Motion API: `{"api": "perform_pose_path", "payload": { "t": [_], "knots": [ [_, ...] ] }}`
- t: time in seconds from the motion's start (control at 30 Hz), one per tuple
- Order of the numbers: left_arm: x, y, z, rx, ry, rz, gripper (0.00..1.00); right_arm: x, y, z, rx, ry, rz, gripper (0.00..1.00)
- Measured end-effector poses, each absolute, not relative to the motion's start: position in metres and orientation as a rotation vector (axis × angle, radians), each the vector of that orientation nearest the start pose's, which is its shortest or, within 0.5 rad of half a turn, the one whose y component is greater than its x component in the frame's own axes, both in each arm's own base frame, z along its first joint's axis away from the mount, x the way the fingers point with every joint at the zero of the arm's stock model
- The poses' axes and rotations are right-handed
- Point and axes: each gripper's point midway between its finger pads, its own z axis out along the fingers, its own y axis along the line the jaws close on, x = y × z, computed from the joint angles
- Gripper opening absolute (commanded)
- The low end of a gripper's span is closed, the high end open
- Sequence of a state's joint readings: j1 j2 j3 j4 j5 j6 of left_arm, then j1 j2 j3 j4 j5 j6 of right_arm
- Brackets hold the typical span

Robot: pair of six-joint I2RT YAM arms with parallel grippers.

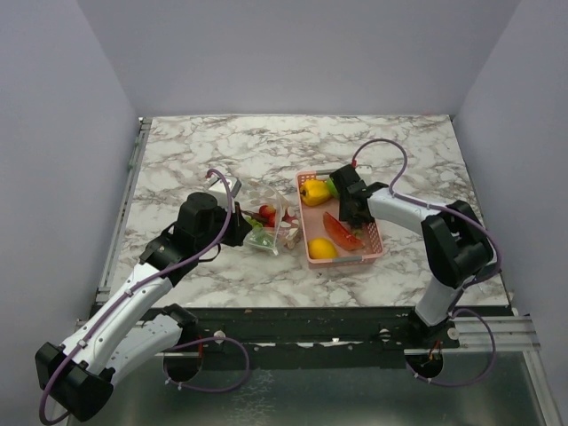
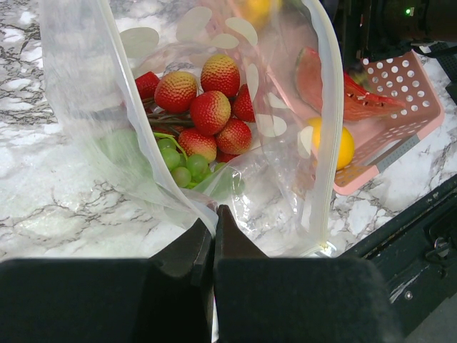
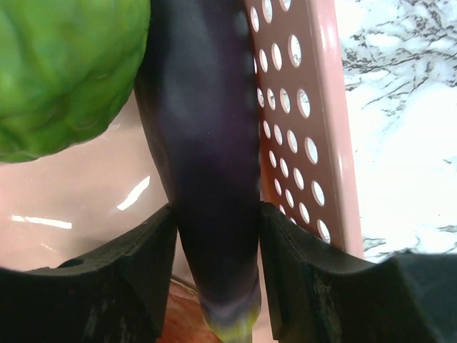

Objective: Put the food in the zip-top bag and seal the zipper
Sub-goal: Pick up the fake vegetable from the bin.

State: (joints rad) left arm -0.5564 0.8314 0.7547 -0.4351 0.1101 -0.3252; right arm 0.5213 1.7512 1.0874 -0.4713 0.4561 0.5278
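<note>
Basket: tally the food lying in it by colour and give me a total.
Yellow: 2, a pepper and a round fruit
Red: 1, a watermelon slice
Green: 1, a bumpy fruit
Purple: 1, an eggplant
Total: 5

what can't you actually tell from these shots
Top view: eggplant hidden beneath the right claw.
Right wrist: eggplant's far end cut off by top edge; lifted or resting, unclear.
Left wrist: zipper's upper end cut off by top edge; left claw covers zip-top bag's near edge.
</note>
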Motion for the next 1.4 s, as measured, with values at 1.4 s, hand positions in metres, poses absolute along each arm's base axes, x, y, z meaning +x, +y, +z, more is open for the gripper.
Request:
{"api": "perform_pose_path", "payload": {
  "t": [1.4],
  "knots": [
    [0.227, -0.179, 0.194, 0.314, 2.121, -0.639, 0.00, 0.298, 0.174, 0.188, -0.084, 2.291, 0.217, 0.05]
  ]
}}
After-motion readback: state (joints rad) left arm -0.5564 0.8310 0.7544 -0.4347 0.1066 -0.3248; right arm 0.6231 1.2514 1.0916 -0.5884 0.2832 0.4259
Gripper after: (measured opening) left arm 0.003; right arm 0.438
